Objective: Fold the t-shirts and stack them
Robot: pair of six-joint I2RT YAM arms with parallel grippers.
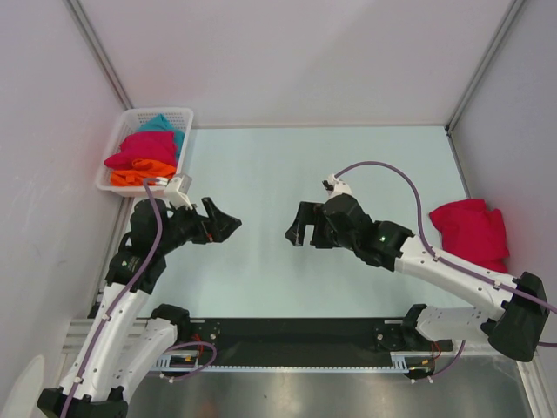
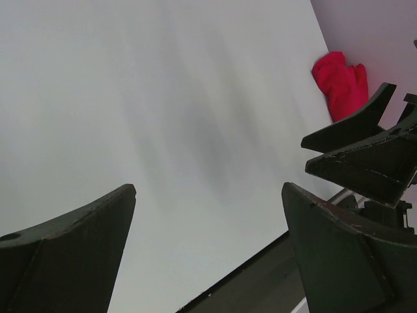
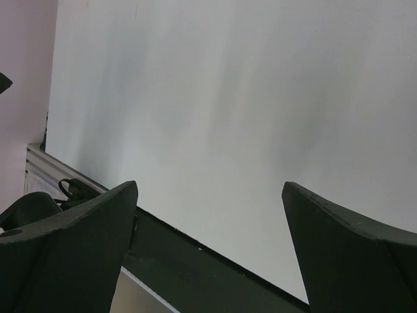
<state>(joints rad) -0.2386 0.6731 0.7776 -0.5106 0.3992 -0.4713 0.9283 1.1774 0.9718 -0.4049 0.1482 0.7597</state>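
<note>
Crimson t-shirt (image 1: 470, 228) far from right end effector (image 1: 296, 224)

White walls (image 1: 296, 52) are enclosing a pale table (image 1: 261, 287) on its left, far and right sides, soft light falling evenly.

Open table (image 1: 287, 170) middle, basket (image 1: 162, 112) filling far-left corner, crimson t-shirt (image 1: 470, 228) at right edge

Two white-and-black arms
Left arm (image 1: 122, 305) and right arm (image 1: 444, 266) have white links with black joints; a purple cable (image 1: 383, 164) runs along each; black wedge-shaped fingers (image 2: 339, 254) (scuffed at the edges); small green light (image 1: 380, 233) near the right wrist.
</note>
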